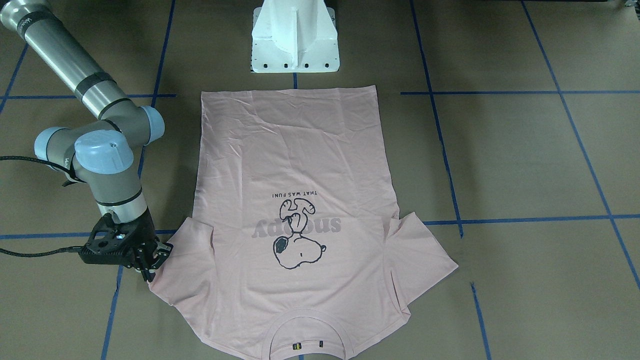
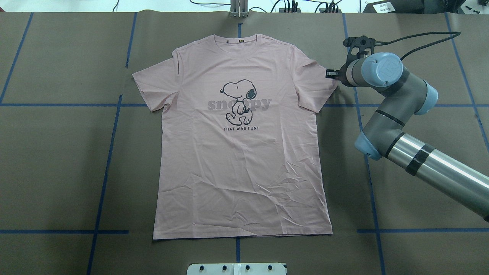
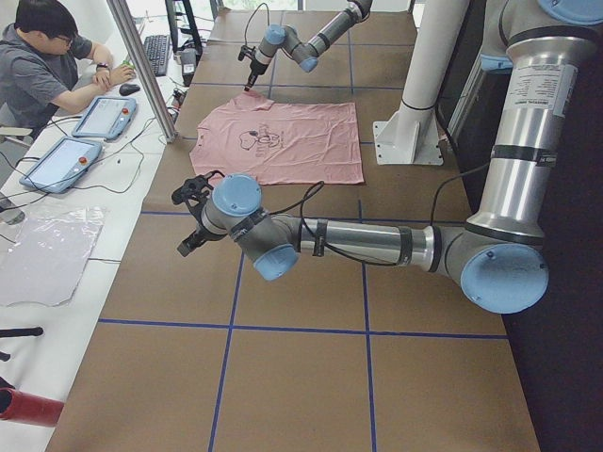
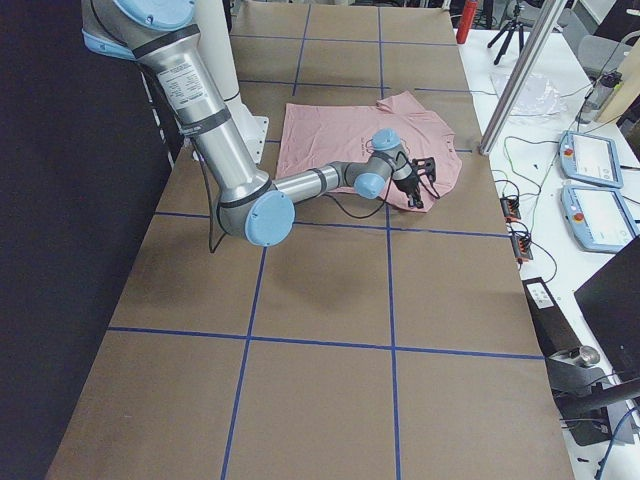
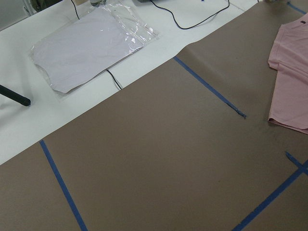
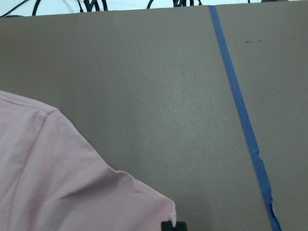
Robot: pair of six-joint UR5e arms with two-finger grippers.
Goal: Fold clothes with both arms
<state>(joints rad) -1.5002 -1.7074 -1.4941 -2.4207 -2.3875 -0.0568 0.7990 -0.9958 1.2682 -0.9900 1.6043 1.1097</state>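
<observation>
The pale pink Snoopy T-shirt [image 1: 300, 165] lies flat and face up on the brown table, collar away from the robot; it also shows in the overhead view [image 2: 240, 164]. My right gripper [image 1: 149, 272] is low at the tip of the shirt's sleeve on my right [image 2: 317, 89]. In the right wrist view its fingertips [image 6: 173, 225] are together at the sleeve corner [image 6: 163, 207], and it looks shut on it. My left gripper [image 3: 186, 245] shows only in the exterior left view, above bare table well away from the shirt. I cannot tell whether it is open or shut.
The white pedestal base [image 1: 295, 45] stands just behind the shirt's hem. Blue tape lines [image 2: 107, 160] cross the brown table cover. An operator [image 3: 42, 66] sits at a side bench with tablets [image 3: 104, 115]. A clear plastic bag [image 5: 91, 48] lies on that bench.
</observation>
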